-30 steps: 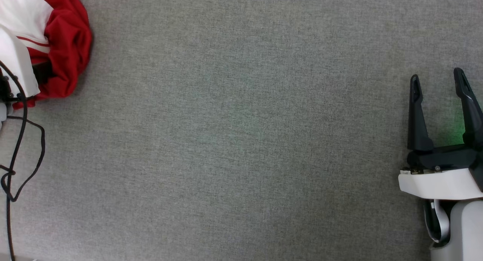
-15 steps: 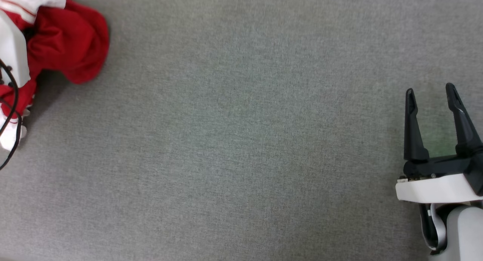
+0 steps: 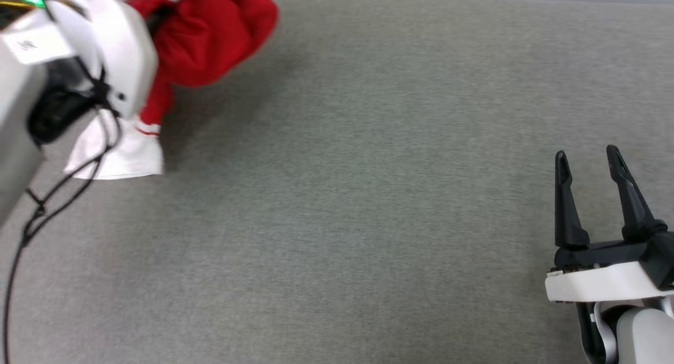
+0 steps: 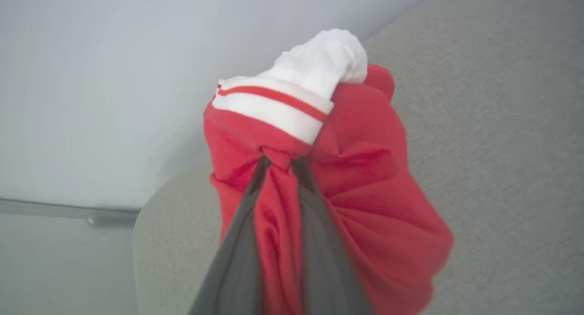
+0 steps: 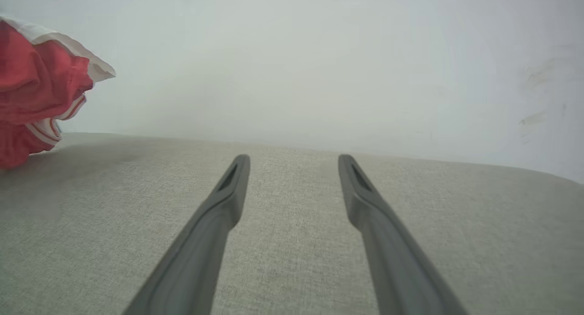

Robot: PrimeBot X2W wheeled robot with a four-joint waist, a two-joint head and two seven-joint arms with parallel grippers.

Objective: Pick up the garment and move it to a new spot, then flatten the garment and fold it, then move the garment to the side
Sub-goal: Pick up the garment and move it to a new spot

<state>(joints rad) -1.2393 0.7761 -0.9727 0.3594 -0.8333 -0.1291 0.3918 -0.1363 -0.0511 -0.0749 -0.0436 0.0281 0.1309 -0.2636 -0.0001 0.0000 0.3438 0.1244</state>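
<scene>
Left wrist view | left gripper [image 4: 279, 162] clamped on garment [image 4: 365, 201] | soft, floppy, probably best grabbed by bunched folds | right gripper [image 3: 587, 154], 4 o'clock, spread wide, empty

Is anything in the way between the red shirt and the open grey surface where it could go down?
Nothing visible. The garment hangs bunched from the left gripper, jaws shut on red fabric, and the grey surface beside it shows no obstacle. The right gripper sits open at the far side.
</scene>
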